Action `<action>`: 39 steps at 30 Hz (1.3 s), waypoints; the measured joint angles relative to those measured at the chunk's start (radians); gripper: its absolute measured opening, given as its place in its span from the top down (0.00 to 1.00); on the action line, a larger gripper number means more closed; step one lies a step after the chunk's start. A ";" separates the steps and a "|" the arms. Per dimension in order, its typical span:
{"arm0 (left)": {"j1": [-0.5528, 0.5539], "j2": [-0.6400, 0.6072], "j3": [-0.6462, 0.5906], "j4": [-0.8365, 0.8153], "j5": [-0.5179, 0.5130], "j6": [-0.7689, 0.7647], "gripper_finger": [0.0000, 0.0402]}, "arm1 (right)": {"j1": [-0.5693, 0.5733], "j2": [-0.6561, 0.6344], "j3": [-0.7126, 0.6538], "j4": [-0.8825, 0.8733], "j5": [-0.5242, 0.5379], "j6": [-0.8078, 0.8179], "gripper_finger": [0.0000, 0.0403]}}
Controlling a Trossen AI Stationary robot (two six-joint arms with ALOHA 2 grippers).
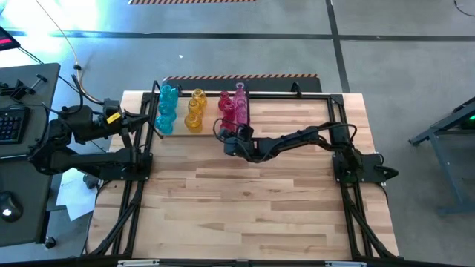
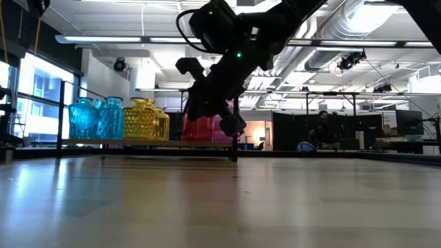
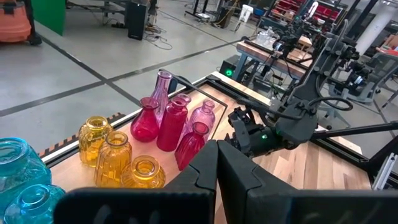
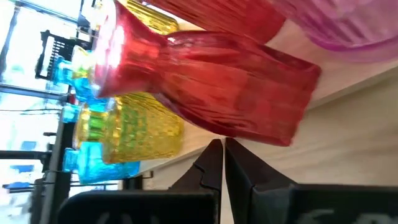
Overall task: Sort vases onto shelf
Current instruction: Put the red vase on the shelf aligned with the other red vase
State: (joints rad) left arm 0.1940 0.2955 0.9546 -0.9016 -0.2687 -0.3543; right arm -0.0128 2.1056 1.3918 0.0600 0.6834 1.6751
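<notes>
Vases grouped by colour on shelf, upper centre; right pincer pressed together, empty, just below apparently nearest upright red vase.

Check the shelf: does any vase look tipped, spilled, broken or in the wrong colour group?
Nothing stands out. On the shelf the cyan vases, yellow vases, red vases and pink vases stand upright in colour groups. The right tool, shut, sits beside the red ones.

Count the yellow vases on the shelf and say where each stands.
3 yellow vases show in the left wrist view, clustered between the cyan and red groups: one at the shelf's outer edge, one beside it, one nearest the camera. More may be hidden.
</notes>
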 joint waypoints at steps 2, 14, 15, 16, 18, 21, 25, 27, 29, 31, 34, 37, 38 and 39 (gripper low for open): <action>0.000 0.000 0.000 0.000 -0.001 0.000 1.00 | 0.000 0.000 0.000 0.009 0.000 -0.009 1.00; 0.000 0.000 0.000 0.000 -0.003 0.000 1.00 | -0.016 0.000 0.000 -0.017 -0.030 -0.019 1.00; 0.000 0.000 0.000 0.000 -0.003 0.000 1.00 | -0.016 0.000 0.000 -0.020 -0.031 -0.019 1.00; 0.000 0.000 0.000 0.000 -0.003 0.000 1.00 | -0.016 0.000 0.000 -0.025 -0.033 -0.019 1.00; 0.000 0.000 0.000 0.000 -0.003 0.000 1.00 | -0.016 0.000 0.000 -0.034 -0.039 -0.019 1.00; 0.000 0.000 0.000 0.000 -0.003 0.000 1.00 | -0.016 0.000 0.000 -0.046 -0.043 -0.019 1.00; 0.000 0.000 0.000 0.000 -0.004 0.000 1.00 | -0.016 0.000 0.000 -0.067 -0.042 -0.017 1.00; 0.000 0.000 0.000 0.000 -0.004 0.000 1.00 | -0.016 0.000 0.000 -0.077 -0.030 -0.008 1.00; 0.000 0.000 0.000 0.000 -0.004 0.000 1.00 | -0.019 0.000 0.000 -0.083 -0.029 -0.008 1.00; 0.000 0.000 0.000 0.000 -0.004 0.000 1.00 | -0.022 0.000 0.000 -0.087 -0.027 -0.008 1.00; 0.000 0.000 0.000 0.000 -0.004 0.000 1.00 | -0.027 0.000 0.000 -0.087 -0.027 -0.008 1.00; 0.000 0.000 0.000 0.000 -0.004 -0.001 1.00 | -0.027 0.000 0.000 -0.087 -0.026 -0.008 1.00; 0.000 0.000 0.000 0.000 -0.004 -0.001 1.00 | -0.027 0.000 0.000 -0.087 -0.026 -0.008 1.00; 0.000 0.000 0.000 0.000 -0.004 -0.001 1.00 | -0.027 0.000 0.000 -0.089 -0.026 -0.008 1.00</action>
State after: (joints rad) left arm 0.1936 0.2955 0.9546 -0.9016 -0.2725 -0.3550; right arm -0.0399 2.1056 1.3922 -0.0286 0.6577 1.6669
